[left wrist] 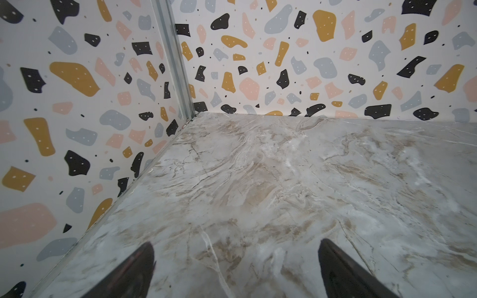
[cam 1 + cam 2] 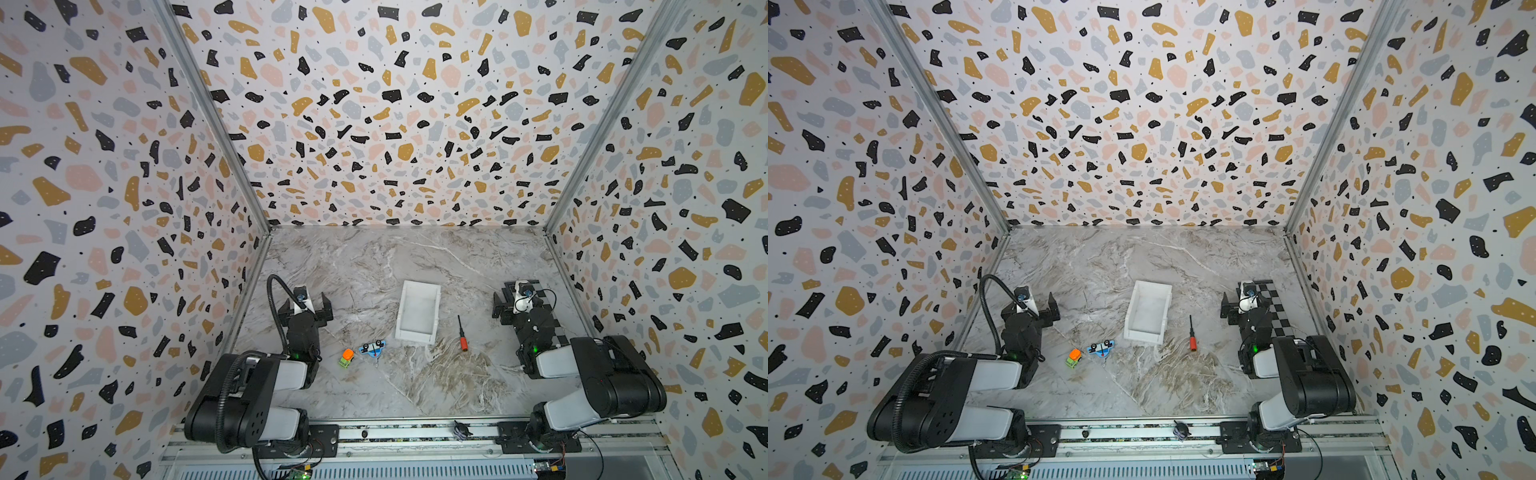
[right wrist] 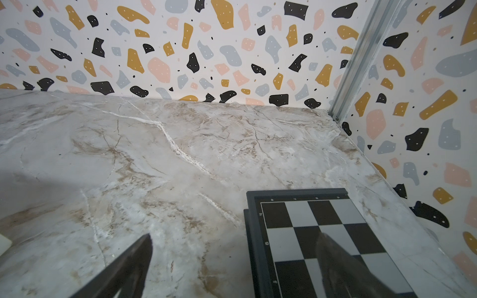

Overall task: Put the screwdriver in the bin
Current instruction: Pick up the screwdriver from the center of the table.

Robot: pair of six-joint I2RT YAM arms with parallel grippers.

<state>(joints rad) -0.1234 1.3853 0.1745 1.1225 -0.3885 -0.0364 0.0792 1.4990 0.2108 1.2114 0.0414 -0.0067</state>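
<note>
The screwdriver (image 2: 462,336) (image 2: 1192,337) lies flat on the marble table, its red-orange handle toward the front and its thin black shaft pointing back. It is just right of the bin (image 2: 417,309) (image 2: 1147,311), a shallow white tray standing empty mid-table. My left gripper (image 2: 305,304) (image 2: 1030,308) (image 1: 236,243) hovers open at the table's left side over bare marble. Open too, my right gripper (image 2: 521,297) (image 2: 1246,301) (image 3: 235,235) is at the right side, back and right of the screwdriver, one finger above the chequered board. Neither wrist view shows the screwdriver.
A black-and-white chequered board (image 3: 322,219) (image 2: 1277,307) lies along the right wall under my right arm. An orange-and-green toy car (image 2: 345,358) and a blue toy (image 2: 372,347) sit front-left of the bin. Patterned walls close in three sides.
</note>
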